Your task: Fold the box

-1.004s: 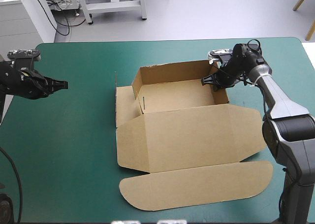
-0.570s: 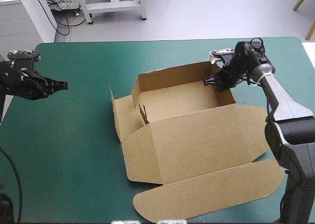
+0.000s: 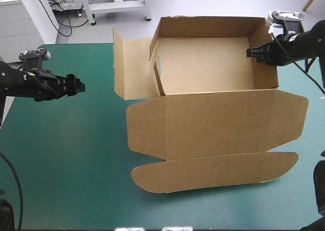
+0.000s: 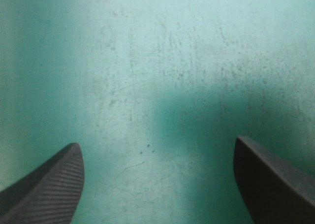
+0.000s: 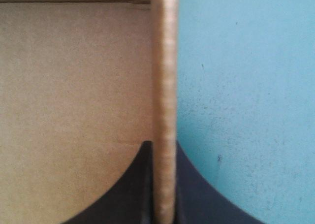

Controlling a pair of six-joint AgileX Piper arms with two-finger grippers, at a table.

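Observation:
The brown box (image 3: 208, 76) hangs lifted above the table as an open tray, its walls raised. Its wide lid (image 3: 218, 124) and tuck flap (image 3: 213, 172) spread toward the near edge, and a loose side flap (image 3: 133, 68) stands out on its left. My right gripper (image 3: 252, 52) is shut on the tray's right wall. In the right wrist view that wall's edge (image 5: 164, 86) runs straight up between the black fingers (image 5: 189, 184). My left gripper (image 3: 73, 85) hovers over the cover well left of the box, open and empty, its fingers (image 4: 54, 184) wide apart.
The teal-green cover (image 3: 66, 160) lies bare on the left and along the near edge. The lifted box hides the table's middle and far right. In the left wrist view only scuffed cover (image 4: 157, 76) lies ahead of the gripper.
The right gripper has raised the box off the table, up and toward the far right. The left gripper has moved a little right toward the box and opened.

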